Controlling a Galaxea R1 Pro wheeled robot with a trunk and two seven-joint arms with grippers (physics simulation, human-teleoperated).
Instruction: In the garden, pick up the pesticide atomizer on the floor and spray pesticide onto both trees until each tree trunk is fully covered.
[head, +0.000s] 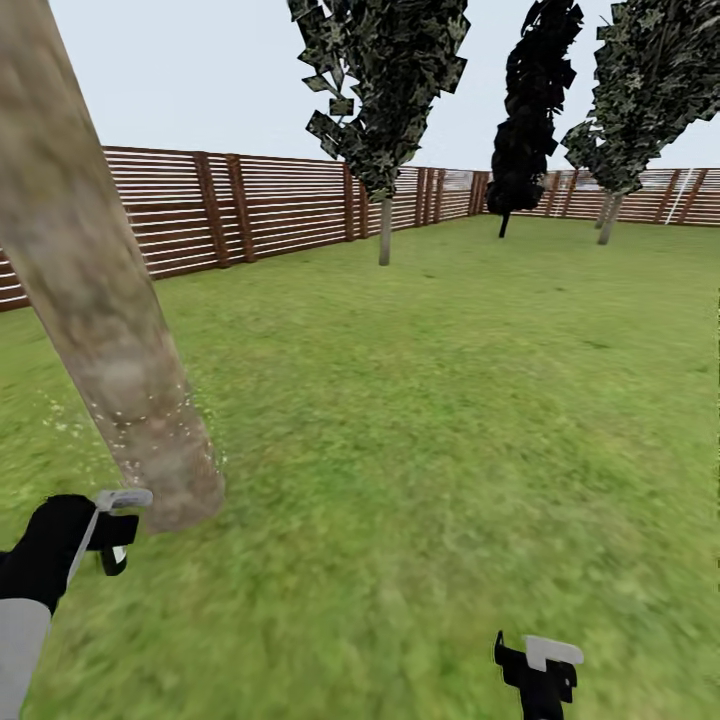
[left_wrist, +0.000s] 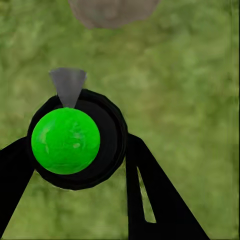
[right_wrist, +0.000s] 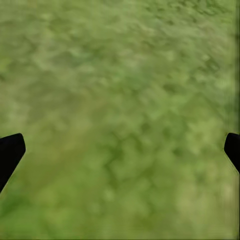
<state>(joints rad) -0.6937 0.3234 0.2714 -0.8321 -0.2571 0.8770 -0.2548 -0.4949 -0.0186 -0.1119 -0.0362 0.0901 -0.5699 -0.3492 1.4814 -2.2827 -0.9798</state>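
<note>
Left arm's parked right at the trunk base

Your left gripper (left_wrist: 75, 150) is clamped on the pesticide atomizer (left_wrist: 75, 137), held low just beside the foot of the near tree trunk (head: 95, 300), white specks dotting the bark. Your right gripper (right_wrist: 120, 150) hangs low over the grass (right_wrist: 125, 75), fingers wide apart, holding nothing.
</note>
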